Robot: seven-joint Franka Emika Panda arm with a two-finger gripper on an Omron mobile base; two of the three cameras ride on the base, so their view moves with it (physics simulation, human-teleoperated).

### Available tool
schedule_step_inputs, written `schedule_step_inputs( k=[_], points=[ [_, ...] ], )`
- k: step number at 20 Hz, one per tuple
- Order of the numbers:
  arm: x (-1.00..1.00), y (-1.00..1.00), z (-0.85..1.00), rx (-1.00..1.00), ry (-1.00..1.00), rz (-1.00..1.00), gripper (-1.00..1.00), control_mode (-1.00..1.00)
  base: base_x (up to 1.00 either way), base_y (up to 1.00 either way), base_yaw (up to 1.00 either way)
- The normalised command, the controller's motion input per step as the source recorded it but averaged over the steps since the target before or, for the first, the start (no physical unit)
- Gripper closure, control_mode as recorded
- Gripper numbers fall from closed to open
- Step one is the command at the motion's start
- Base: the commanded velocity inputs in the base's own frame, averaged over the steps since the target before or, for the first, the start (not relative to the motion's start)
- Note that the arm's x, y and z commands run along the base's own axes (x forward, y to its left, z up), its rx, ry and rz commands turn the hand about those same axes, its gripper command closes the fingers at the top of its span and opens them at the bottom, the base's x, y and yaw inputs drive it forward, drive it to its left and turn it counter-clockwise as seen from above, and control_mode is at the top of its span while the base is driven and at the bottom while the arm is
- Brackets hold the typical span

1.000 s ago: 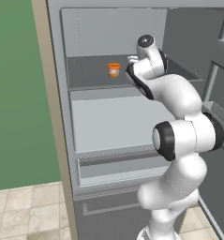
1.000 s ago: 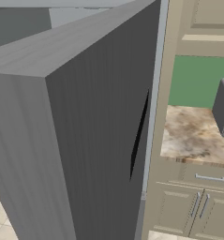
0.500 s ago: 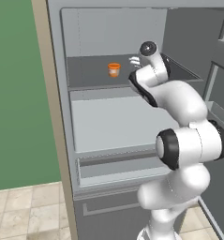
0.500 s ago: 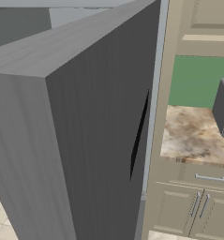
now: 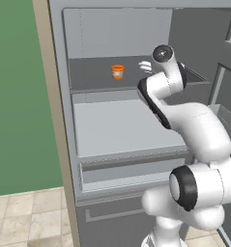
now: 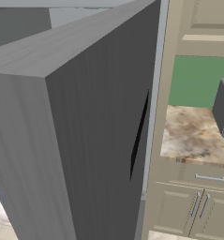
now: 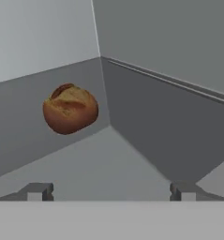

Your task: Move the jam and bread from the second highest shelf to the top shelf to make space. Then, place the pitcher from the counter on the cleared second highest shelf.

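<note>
Bread [image 7: 70, 108] looked rough, lumpy, crusty brown with a slight sheen. Jam [image 5: 117, 72] read as smooth orange plastic or glass, paler middle band. Top shelf [image 5: 93, 77] was matt dark grey; second highest shelf [image 5: 117, 126] smooth, pale, matt. Counter [image 6: 190, 138] looked like polished marbled stone. Fridge door [image 6: 85, 140] had brushed, streaky grey finish.

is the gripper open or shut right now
Open: in the hand view the gripper's two fingertips stand wide apart with nothing between them; the bread lies beyond.

To my side a green wall [image 5: 15, 96] meets the beige floor tiles [image 5: 25, 217]; cream cabinets [image 6: 188, 213] stand beyond the grey fridge door [image 6: 71, 140].
</note>
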Motion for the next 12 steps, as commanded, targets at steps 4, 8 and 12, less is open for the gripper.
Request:
schedule_step_inputs(
  k=[4,8,12],
  points=[
    [-1.00,0.23,0.19,0.00,0.06,0.01,-1.00,-1.00,0.00,0.00,0.00],
    [-0.92,0.36,0.01,0.00,0.11,0.05,-1.00,-1.00,0.00,0.00,0.00],
    [-0.99,0.39,-0.02,0.00,0.11,0.11,-1.00,-1.00,0.00,0.00,0.00]
  ],
)
